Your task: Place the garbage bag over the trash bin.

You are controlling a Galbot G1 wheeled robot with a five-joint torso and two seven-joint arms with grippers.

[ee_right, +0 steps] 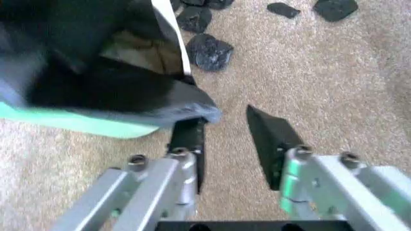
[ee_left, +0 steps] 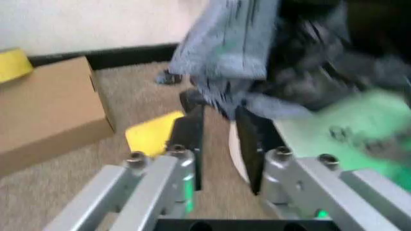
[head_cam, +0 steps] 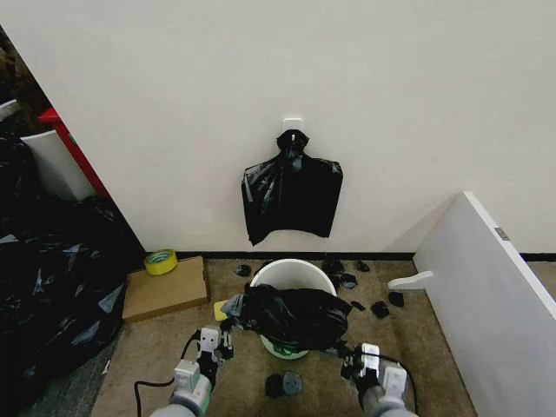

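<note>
The trash bin (head_cam: 294, 271) is a round white bucket on the carpet below the wall. The garbage bag (head_cam: 291, 317), glossy black and wrinkled, is draped over its near half, and the far part of the rim stays bare. My left gripper (head_cam: 228, 332) is at the bag's left edge and my right gripper (head_cam: 347, 356) at its right edge. In the left wrist view the left gripper (ee_left: 220, 113) is open, with the bag (ee_left: 321, 62) hanging at its fingertips beside the bin (ee_left: 347, 125). In the right wrist view the right gripper (ee_right: 224, 115) is slightly open, and the bag (ee_right: 96, 86) brushes one finger (ee_right: 189, 134).
A knotted bundle of black bags (head_cam: 291, 195) hangs on the wall. A cardboard box (head_cam: 165, 288) with a yellow tape roll (head_cam: 161, 261) and a yellow sponge (head_cam: 221, 309) lie left of the bin. Black sacks (head_cam: 43, 287) are heaped at the left, a white board (head_cam: 491, 291) leans at the right, and black scraps (head_cam: 380, 308) dot the carpet.
</note>
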